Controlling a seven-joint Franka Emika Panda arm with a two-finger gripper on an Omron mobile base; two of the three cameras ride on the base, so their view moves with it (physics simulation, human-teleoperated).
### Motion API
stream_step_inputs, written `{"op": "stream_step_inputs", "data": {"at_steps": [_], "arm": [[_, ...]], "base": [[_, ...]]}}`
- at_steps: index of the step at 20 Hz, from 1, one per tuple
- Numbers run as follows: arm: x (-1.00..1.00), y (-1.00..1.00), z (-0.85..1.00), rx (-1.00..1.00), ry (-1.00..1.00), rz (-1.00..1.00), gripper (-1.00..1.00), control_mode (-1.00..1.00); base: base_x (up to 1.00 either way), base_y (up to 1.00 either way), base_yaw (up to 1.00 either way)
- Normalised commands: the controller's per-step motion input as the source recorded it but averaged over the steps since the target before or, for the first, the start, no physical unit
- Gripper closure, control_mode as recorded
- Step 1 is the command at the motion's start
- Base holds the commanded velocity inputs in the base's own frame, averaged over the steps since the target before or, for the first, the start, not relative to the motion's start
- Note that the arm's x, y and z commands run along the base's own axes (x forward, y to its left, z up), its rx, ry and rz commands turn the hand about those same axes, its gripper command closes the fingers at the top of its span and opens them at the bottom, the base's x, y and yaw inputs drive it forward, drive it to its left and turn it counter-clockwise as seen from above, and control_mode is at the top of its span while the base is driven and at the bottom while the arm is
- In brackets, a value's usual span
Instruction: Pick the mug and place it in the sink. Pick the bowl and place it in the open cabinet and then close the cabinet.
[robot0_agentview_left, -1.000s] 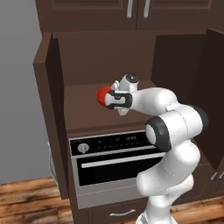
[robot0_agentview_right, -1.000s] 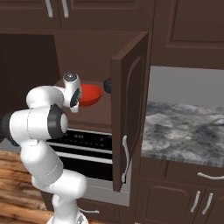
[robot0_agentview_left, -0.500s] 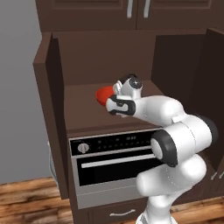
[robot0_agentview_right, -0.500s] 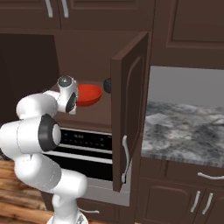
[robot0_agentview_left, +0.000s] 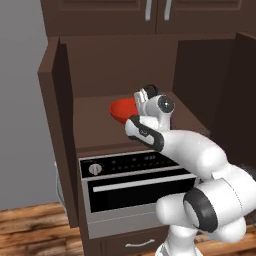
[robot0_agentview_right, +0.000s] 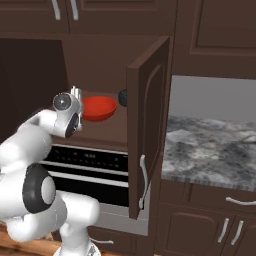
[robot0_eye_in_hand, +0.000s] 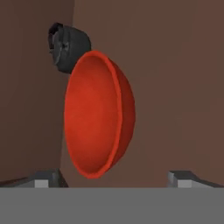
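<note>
Two-finger gripper (robot0_eye_in_hand: 113, 178) has its jaws spread wide, the two small fingertips (robot0_eye_in_hand: 43, 178) standing far apart at the bottom of the hand view with nothing between them. Holds nothing.

Just ahead of the tips: wide shallow bright red bowl (robot0_eye_in_hand: 98, 114), plain round, sitting free on the shelf inside the dark brown wooden cabinet (robot0_agentview_left: 100, 115) over the built-in oven. Hand view is rolled, so the bowl looks stood on edge there; in the base views it rests upright, rim up (robot0_agentview_left: 122, 110), (robot0_agentview_right: 99, 107). Whether the fingers touch the rim I cannot tell; they look just clear of it.

Behind the bowl, near it toward the back of the shelf: small dark kettle-like object (robot0_eye_in_hand: 68, 47), also seen past the bowl's right side in the right base view (robot0_agentview_right: 123, 97).

Handling judgement: the bowl looks stiff and light, smooth-glazed, probably slippery on the curved wall. Best hold is a pinch over the thin rim, one finger inside, one outside; the full width is too much for these jaws. Could chip or skid if nudged, and a push would slide it into the dark object.

Both cabinet doors hang open: left door (robot0_agentview_left: 60, 130) and right door (robot0_agentview_right: 145, 130) with its silver bar handle (robot0_agentview_right: 143, 181). Bowl placement looks done; closing the doors is left. Built-in oven (robot0_agentview_left: 135, 185) below, mottled grey stone countertop (robot0_agentview_right: 210, 147) off to the right.
</note>
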Motion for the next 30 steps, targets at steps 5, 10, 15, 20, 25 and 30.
{"op": "stream_step_inputs", "data": {"at_steps": [5, 10, 15, 20, 25, 30], "arm": [[-0.76, -0.19, 0.68, 0.0, -0.06, 0.05, -1.0, -1.0], [-0.84, -0.25, 0.74, 0.0, 0.0, 0.07, -1.0, -1.0], [-0.93, -0.34, 0.41, 0.0, -0.03, 0.01, -1.0, -1.0], [-0.94, -0.23, 0.14, 0.01, -0.17, 0.0, -1.0, -1.0], [-0.83, -0.1, 0.26, 0.0, -0.18, 0.0, -1.0, -1.0], [-0.64, -0.17, 0.56, 0.01, -0.02, 0.0, -1.0, -1.0]], "base": [[0.0, 0.0, 0.0], [0.0, 0.0, 0.0], [0.0, 0.0, 0.0], [0.0, 0.0, 0.0], [0.0, 0.0, 0.0], [0.0, 0.0, 0.0]]}}
